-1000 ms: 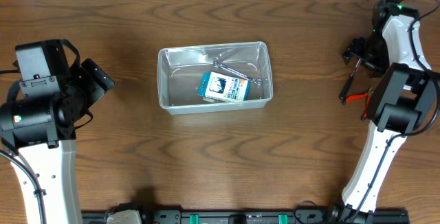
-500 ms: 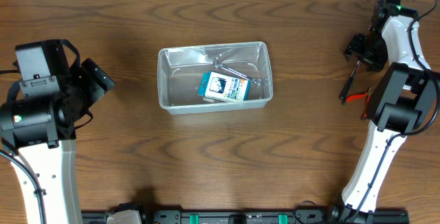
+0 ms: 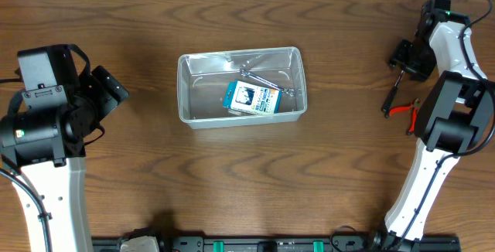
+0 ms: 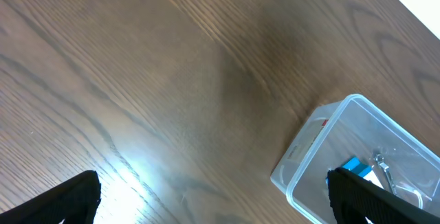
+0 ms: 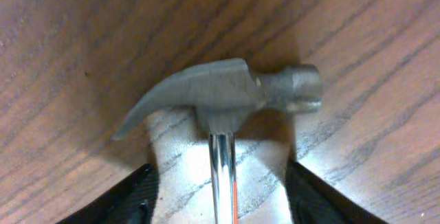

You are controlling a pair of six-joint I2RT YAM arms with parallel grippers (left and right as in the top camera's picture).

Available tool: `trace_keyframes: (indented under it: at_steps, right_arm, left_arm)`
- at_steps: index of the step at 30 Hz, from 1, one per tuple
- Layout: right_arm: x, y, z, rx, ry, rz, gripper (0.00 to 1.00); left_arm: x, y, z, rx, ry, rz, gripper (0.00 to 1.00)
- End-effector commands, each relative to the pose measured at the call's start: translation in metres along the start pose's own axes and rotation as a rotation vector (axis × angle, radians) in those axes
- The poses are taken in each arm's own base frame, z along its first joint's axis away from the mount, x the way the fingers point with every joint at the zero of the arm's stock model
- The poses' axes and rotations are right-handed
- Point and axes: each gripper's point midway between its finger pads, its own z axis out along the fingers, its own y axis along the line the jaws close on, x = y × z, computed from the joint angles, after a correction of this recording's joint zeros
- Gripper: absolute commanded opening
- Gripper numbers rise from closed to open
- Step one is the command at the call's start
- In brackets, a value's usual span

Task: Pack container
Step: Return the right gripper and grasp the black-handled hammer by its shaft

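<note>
Where all of it rests: a brown wood-grain tabletop (image 3: 232,190), seen whole from overhead.
Left arm: the left arm (image 3: 46,128) stands at the tabletop's left side, well apart from the tub.
Right arm: the right arm (image 3: 441,120) stands at the far right edge and reaches toward the back of the tabletop.
Container: the clear container (image 3: 232,119) sits upright near the middle of the tabletop, between the two arms, long side across the overhead view. One end of it shows at the lower right of the left wrist view.
Hammer: a hammer (image 5: 220,93) lies flat on the wood by the right arm, far from the container. It has a steel claw head and a bright shaft.
Left pincer: the left pincer (image 4: 213,200) hangs over bare wood, fingertips wide apart, gripping nothing.
Right pincer: the right pincer (image 5: 223,196) straddles the hammer's shaft just below the head. Its fingers (image 5: 137,196) are spread, with a gap on each side of the shaft.
Packet: a blue-and-white packet (image 3: 252,97) lies inside the container, toward its right half.
Metal tool: a small silvery metal tool (image 3: 259,76) lies inside the container too, just behind the packet; its kind is too small to tell.
</note>
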Motion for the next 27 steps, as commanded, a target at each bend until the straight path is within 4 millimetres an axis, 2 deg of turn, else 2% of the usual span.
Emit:
trace_keyframes:
  at_steps: [1, 4, 12, 15, 19, 21, 24, 27]
  right_arm:
    - [0.034, -0.010, 0.044, 0.041, 0.142, -0.007, 0.49]
    - [0.036, -0.010, 0.044, 0.043, 0.149, -0.008, 0.40]
    - [0.041, -0.012, 0.043, 0.052, 0.171, -0.008, 0.27]
    - [0.043, -0.012, 0.042, 0.054, 0.177, -0.010, 0.17]
    - [0.044, -0.012, 0.042, 0.055, 0.182, -0.011, 0.12]
    - [0.045, -0.013, 0.040, 0.056, 0.183, -0.011, 0.01]
    - [0.042, -0.012, 0.033, 0.051, 0.168, -0.012, 0.01]
    - [0.035, -0.004, 0.015, 0.034, 0.122, -0.039, 0.01]
  left_arm:
    - [0.000, 0.004, 0.002, -0.020, 0.000, -0.004, 0.98]
    - [0.000, 0.004, 0.002, -0.020, 0.000, -0.004, 0.98]
    - [0.000, 0.004, 0.002, -0.020, 0.000, -0.004, 0.98]
    - [0.000, 0.004, 0.002, -0.020, 0.000, -0.004, 0.98]
    - [0.000, 0.004, 0.002, -0.020, 0.000, -0.004, 0.98]
    - [0.000, 0.004, 0.002, -0.021, 0.000, -0.004, 0.98]
    - [0.000, 0.004, 0.002, -0.021, 0.000, -0.003, 0.98]
    - [0.000, 0.004, 0.002, -0.021, 0.000, -0.003, 0.98]
